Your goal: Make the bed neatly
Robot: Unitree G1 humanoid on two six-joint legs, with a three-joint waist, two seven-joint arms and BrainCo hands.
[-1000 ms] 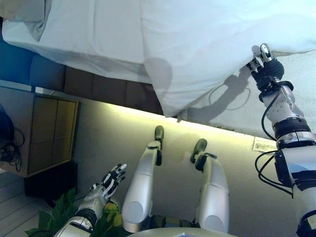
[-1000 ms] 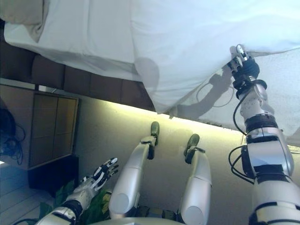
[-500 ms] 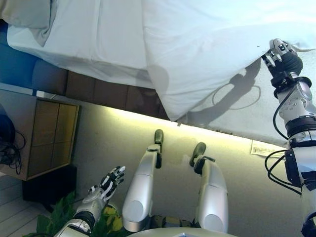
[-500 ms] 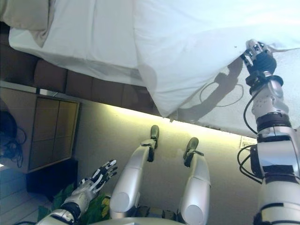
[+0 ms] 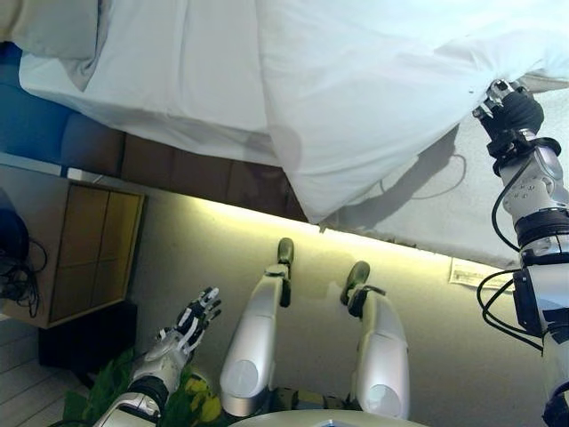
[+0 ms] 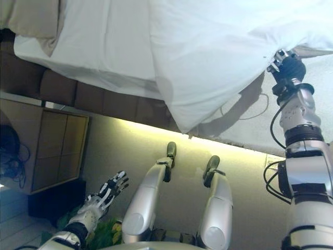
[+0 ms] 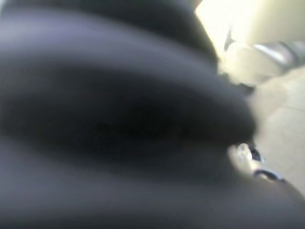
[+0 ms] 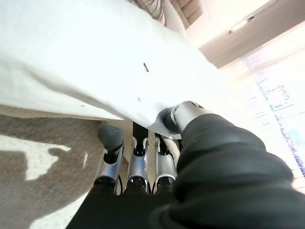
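Observation:
A white duvet [image 5: 373, 80] lies over the bed, its lower corner hanging past the mattress edge. My right hand [image 5: 505, 105] holds the duvet's edge at the far right. In the right wrist view its fingers [image 8: 138, 162] lie under the duvet [image 8: 86, 57] and the thumb [image 8: 183, 114] curls over the hem, pinching it. A white sheet [image 5: 187, 80] covers the mattress to the left of the duvet. My left hand [image 5: 191, 322] hangs low at the lower left, fingers spread, holding nothing.
A beige pillow [image 5: 53, 31] lies at the bed's top left corner. The brown bed base [image 5: 178, 160] runs under the mattress. A wooden cabinet [image 5: 84, 249] stands at the left, a green plant [image 5: 98, 391] below it. A paper label [image 5: 471, 274] lies on the floor.
My right hand has risen with the duvet's edge, and its fingers have closed over the hem. The left hand has risen a little.

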